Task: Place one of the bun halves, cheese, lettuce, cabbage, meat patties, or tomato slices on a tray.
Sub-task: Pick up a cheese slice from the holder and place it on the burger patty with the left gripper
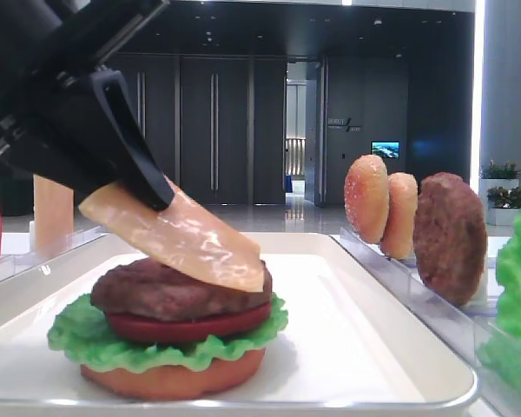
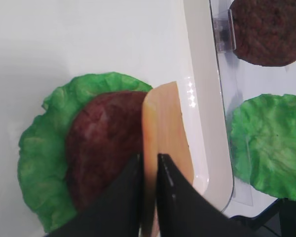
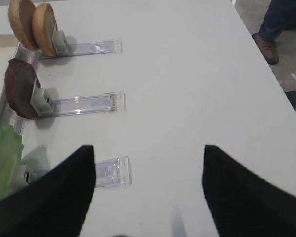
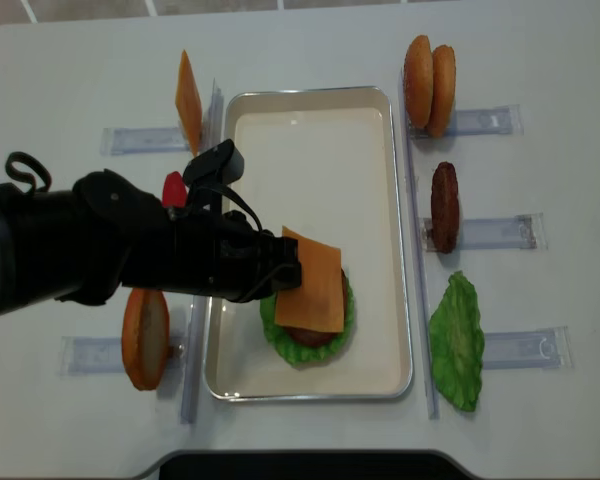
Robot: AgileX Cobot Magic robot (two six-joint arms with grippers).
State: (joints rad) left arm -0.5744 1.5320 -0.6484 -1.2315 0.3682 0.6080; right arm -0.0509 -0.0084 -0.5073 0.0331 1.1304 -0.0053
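Pale orange cheese slice (image 4: 310,281), dark-brown grainy meat patty (image 1: 178,292), glossy red tomato slice (image 1: 187,327), bright green ruffled lettuce (image 1: 87,337), golden-orange bun half (image 1: 174,380), white tray (image 4: 310,130), white counter (image 4: 540,60).

Four views of one table. The first exterior view sits low, almost at table height, very near the tray (image 1: 391,261), looking level across it toward a dark lobby behind. The second exterior view (the realsense) looks straight down from high above and takes in the whole table (image 4: 540,50), tray in the middle. The left wrist camera looks steeply down from close above the meat patty (image 2: 101,143) on the stacked burger, the tray's rim along its right. The right wrist camera looks down and forward over the table's right side, between the right gripper (image 3: 148,192) fingers. All share the racked bun halves (image 4: 429,85) or patty beside the tray.
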